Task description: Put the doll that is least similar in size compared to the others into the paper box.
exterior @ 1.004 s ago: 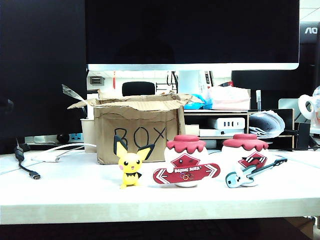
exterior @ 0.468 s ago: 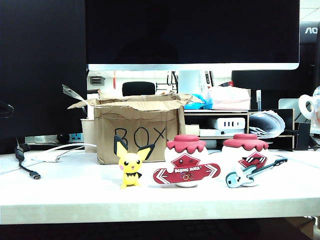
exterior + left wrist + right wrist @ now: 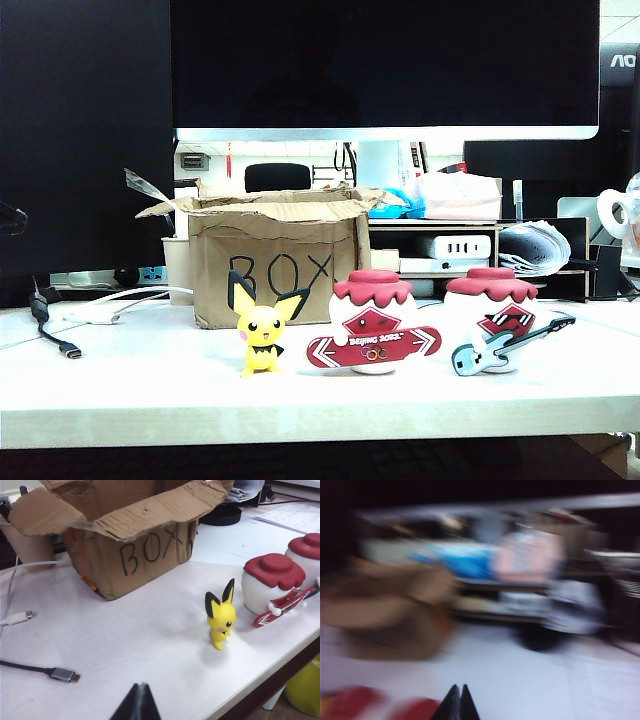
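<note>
Tabletop (image 3: 150,385) pale; both tools shut.

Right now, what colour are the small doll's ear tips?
Black, on the yellow doll; left wrist view.

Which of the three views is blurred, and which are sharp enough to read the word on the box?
Right wrist view: smeared throughout, right gripper shut. Exterior and left wrist views: sharp, "BOX" legible on the paper box; left gripper shut.
</note>
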### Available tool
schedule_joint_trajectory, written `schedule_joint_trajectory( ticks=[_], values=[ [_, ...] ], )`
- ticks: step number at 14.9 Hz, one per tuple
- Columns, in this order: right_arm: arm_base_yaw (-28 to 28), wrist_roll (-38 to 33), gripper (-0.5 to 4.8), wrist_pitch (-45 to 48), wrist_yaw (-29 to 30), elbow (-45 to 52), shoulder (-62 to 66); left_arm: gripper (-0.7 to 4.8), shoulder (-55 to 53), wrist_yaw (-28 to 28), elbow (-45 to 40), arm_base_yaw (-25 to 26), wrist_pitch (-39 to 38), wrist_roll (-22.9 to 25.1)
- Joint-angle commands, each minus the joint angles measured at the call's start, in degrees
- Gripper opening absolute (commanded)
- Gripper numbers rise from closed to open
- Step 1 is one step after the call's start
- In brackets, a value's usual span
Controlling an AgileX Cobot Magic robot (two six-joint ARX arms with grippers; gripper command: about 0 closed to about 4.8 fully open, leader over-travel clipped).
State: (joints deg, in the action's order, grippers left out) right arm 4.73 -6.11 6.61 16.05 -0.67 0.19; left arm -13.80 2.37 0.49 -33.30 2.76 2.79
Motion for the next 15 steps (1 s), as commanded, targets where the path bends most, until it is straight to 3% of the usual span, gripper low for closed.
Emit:
schedule_joint_trajectory(
  ticks=[1,2,6,10,15],
  values=[
    [0.07,-17.81,-0.01,3.54,12.37,0.22,-0.02,-0.05,0.13,-0.02,0.04,-0.02,0.72,0.02],
    [0.09,-28.17,-0.01,3.48,14.32,0.22,0.0,-0.05,0.13,-0.04,0.04,-0.02,0.72,0.02],
    [0.2,-43.82,-0.02,4.11,25.16,-0.11,0.0,-0.05,0.13,-0.04,0.04,-0.02,0.72,0.02],
    [2.82,-40.98,-0.02,2.97,27.78,-4.39,0.0,-0.05,0.13,-0.02,0.04,-0.02,0.72,0.02],
    [6.71,-39.93,-0.02,2.25,23.5,-7.69,2.16,-0.05,0.13,-0.04,0.04,-0.02,0.74,0.02]
  ],
)
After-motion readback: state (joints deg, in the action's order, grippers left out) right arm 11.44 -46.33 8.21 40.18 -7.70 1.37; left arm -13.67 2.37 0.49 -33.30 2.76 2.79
